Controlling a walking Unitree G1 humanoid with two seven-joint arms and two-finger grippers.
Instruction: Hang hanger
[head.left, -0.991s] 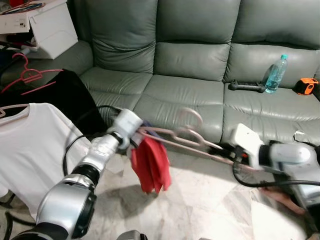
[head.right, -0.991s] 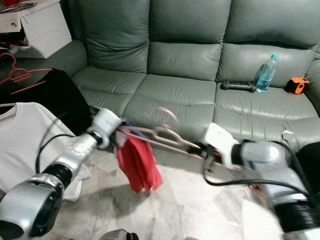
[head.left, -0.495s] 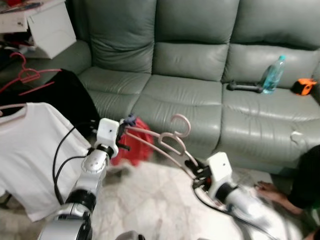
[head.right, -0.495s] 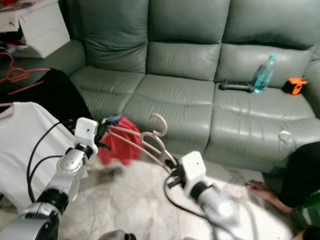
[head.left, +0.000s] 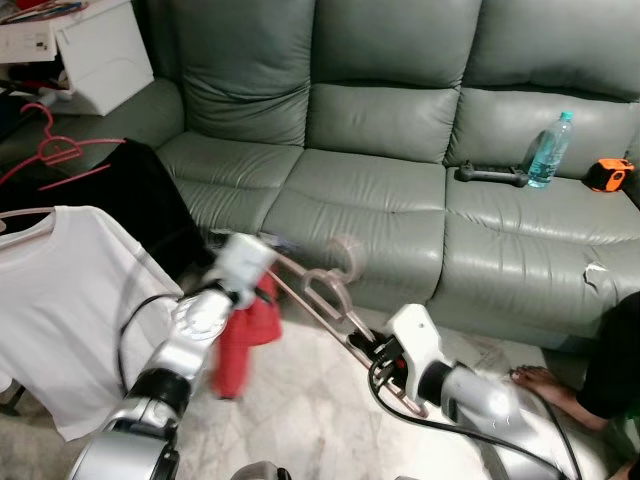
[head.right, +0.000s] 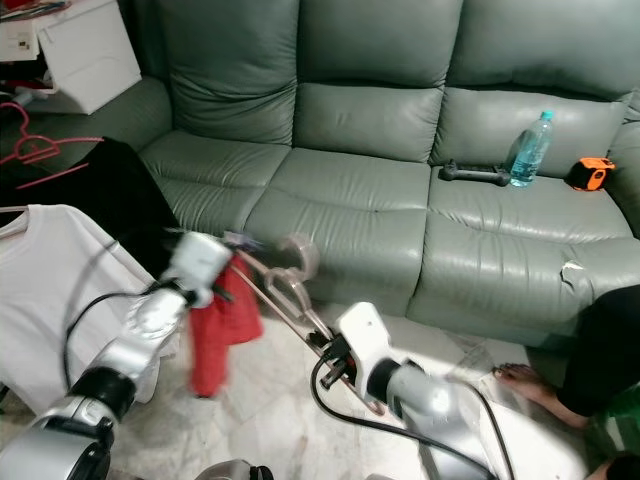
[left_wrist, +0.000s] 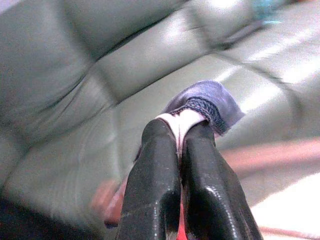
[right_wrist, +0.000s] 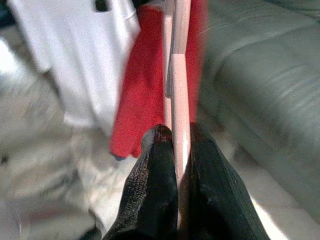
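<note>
Hanger not hung yet, by my read: I have the pink hanger (head.left: 325, 290) carried low in front of the grey sofa (head.left: 400, 130). Right gripper (right_wrist: 175, 150) is clamped on its bar; left gripper (left_wrist: 179, 131) is pinched on a pale edge by purple ribbed cloth, above the red garment (head.left: 240, 340) draped at its 9 o'clock end. Motion blur smears the hook, and I cannot make out a rail to hang it on

Both arms reach forward: left gripper (left_wrist: 178, 131) at 10 o'clock, pinched closed; right gripper (right_wrist: 177, 137) at 5 o'clock, clamped.
</note>
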